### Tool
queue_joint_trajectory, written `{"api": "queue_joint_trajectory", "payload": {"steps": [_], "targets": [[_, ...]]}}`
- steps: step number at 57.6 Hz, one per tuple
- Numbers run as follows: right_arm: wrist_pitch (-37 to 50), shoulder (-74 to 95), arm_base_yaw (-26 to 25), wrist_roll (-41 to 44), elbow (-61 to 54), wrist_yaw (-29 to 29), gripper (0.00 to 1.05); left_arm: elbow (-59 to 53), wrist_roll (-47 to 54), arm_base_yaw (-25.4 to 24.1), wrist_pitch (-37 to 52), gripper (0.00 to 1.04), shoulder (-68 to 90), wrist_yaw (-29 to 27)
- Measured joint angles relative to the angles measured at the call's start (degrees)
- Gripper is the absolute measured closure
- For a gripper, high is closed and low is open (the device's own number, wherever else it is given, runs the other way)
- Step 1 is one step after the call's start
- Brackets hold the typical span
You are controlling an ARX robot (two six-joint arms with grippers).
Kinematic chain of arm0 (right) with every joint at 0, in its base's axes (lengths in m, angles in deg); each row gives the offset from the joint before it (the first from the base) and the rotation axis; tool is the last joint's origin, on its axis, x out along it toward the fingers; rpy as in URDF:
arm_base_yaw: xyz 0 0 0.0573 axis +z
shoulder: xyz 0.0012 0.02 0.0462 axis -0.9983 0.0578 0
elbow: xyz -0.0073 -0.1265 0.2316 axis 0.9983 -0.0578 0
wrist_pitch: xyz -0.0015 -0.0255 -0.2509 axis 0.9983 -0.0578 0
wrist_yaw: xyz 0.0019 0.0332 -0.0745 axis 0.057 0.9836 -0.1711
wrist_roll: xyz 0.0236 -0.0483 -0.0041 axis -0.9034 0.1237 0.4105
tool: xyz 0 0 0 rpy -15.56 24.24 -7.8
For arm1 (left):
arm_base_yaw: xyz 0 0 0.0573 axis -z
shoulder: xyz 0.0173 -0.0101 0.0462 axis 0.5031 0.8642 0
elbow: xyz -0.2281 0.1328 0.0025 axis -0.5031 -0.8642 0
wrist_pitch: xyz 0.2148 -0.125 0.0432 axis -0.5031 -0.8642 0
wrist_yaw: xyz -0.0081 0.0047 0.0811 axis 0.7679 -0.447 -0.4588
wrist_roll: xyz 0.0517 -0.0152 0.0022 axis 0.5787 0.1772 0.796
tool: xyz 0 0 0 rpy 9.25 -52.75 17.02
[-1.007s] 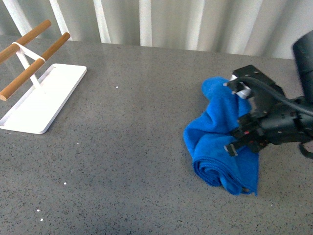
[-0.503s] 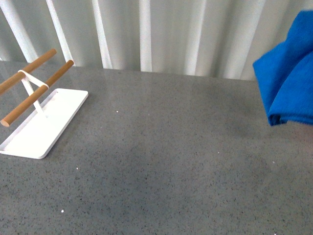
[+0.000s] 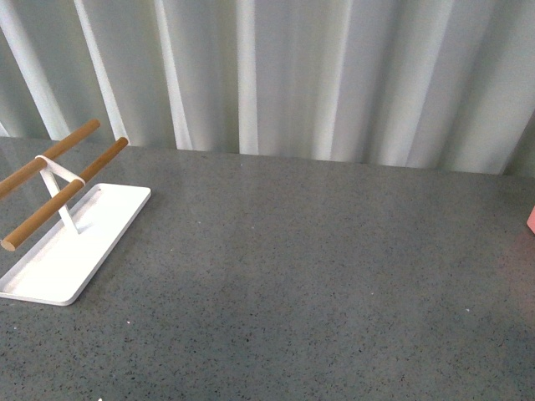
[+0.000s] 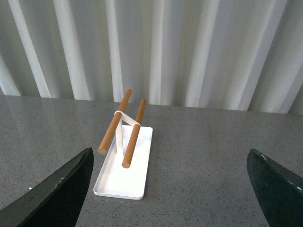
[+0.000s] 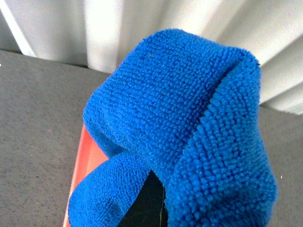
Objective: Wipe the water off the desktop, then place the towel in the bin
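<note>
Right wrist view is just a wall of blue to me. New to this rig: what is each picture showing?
The blue is the towel, bunched right against the right arm's wrist camera, so the right hand is evidently holding it; an orange-red edge shows beneath it. The front view looks out from the robot's body over the grey desktop: neither arm shows there, only a white tray carrying a rack of two wooden rods. The left wrist view shows the same tray between the left hand's dark fingers, spread open and empty.

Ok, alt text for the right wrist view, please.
The bunched blue towel fills most of the frame, close to the camera. Behind it lie the grey desktop and a white pleated curtain, with a red-orange edge showing beneath the cloth.
</note>
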Motion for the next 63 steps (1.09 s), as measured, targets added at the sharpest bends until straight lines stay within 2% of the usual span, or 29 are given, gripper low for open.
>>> {"api": "queue_joint_trajectory", "payload": {"steps": [15,19,26,35,46,48,52,63], "targets": [[0.81,8.50,-3.13,-0.24,-2.49,-2.51,1.00,0.00,0.00,0.00,0.00,0.07,-0.02,0.00],[-0.57,11.28,-3.72,3.65,-3.82,-7.30,0.85,0.00,0.02,0.00,0.00,0.07,-0.02,-0.02],[-3.82,14.47,-4.74,8.31,-4.66,-9.79,0.66,0.00,0.02,0.00,0.00,0.07,-0.02,-0.02],[-5.68,14.64,-5.62,10.25,-4.26,-8.83,0.42,0.00,0.00,0.00,0.00,0.07,0.00,0.00],[-6.38,12.59,-5.62,9.62,-2.47,-5.75,0.07,0.00,0.02,0.00,0.00,0.07,-0.02,-0.02],[-6.67,12.33,-5.44,9.18,-2.21,-4.90,0.05,0.00,0.00,0.00,0.00,0.07,-0.02,-0.02],[-6.73,11.76,-5.09,8.66,-1.99,-4.28,0.08,0.00,0.00,0.00,0.00,0.07,0.00,-0.02],[-7.28,9.86,-4.50,6.75,-1.29,-1.57,0.07,0.00,0.00,0.00,0.00,0.07,-0.02,-0.02]]}}
